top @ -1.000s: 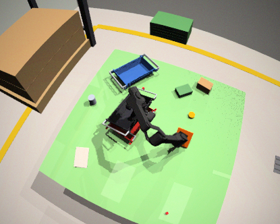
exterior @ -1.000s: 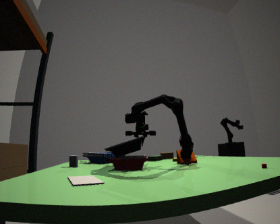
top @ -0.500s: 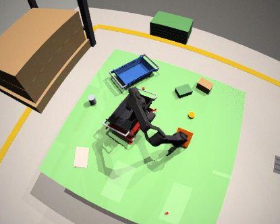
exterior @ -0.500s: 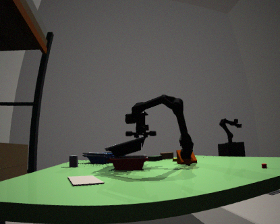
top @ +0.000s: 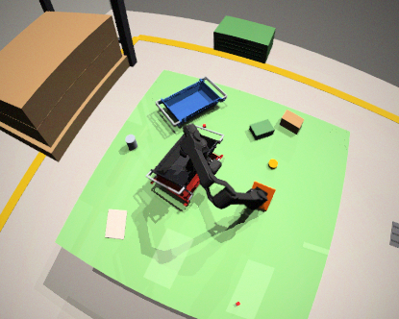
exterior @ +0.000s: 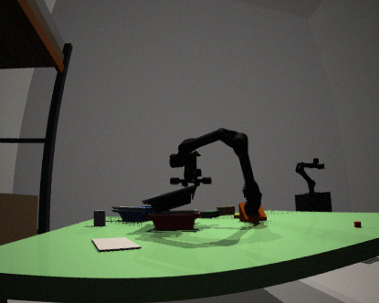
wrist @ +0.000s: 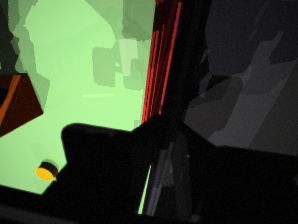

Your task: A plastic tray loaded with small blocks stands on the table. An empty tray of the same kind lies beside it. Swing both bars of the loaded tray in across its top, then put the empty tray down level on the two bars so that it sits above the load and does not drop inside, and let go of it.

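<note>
The red tray [top: 192,186] [exterior: 174,222] [wrist: 155,65] stands on the table. The dark empty tray [top: 173,168] [exterior: 170,200] [wrist: 235,45] is over it, tilted, its right side high and its left side low near the red rim in the exterior view. My gripper [exterior: 193,185] [wrist: 164,119] is shut on the dark tray's raised side wall. A pale wire bar [top: 165,184] shows at the near end and another wire bar [top: 211,133] at the far end; which tray each belongs to is unclear. The load inside the red tray is hidden by the dark tray.
A blue tray [top: 190,102] [exterior: 135,214] with wire bars stands behind. Also on the table are a grey cylinder [top: 131,142] [exterior: 100,218], green block [top: 261,129], brown block [top: 291,121], yellow disc [top: 273,163] [wrist: 45,172], white sheet [top: 115,224] [exterior: 116,244] and small red cubes.
</note>
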Robot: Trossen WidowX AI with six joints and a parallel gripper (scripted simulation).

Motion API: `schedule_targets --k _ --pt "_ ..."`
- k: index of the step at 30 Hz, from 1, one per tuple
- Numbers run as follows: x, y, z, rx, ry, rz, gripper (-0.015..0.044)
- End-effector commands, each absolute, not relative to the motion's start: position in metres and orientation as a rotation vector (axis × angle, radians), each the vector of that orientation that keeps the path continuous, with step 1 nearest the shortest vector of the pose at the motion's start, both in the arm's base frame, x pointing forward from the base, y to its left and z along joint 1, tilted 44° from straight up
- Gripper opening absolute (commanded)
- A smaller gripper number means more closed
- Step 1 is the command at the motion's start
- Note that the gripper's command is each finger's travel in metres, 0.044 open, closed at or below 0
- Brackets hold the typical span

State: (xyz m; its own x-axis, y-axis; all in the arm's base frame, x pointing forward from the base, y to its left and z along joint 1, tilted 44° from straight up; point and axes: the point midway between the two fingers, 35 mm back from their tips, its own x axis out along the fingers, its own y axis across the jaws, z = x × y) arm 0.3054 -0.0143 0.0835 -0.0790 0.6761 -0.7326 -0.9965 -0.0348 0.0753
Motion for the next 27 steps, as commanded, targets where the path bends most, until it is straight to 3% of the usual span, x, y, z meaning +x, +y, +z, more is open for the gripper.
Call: schedule_targets --k 1,27 --pt "0.3014 -0.0080 0.0813 -0.599 0.698 1.554 0.0000" --pt "0.2979 -0.0020 0.0782 -0.599 0.698 1.554 0.0000"
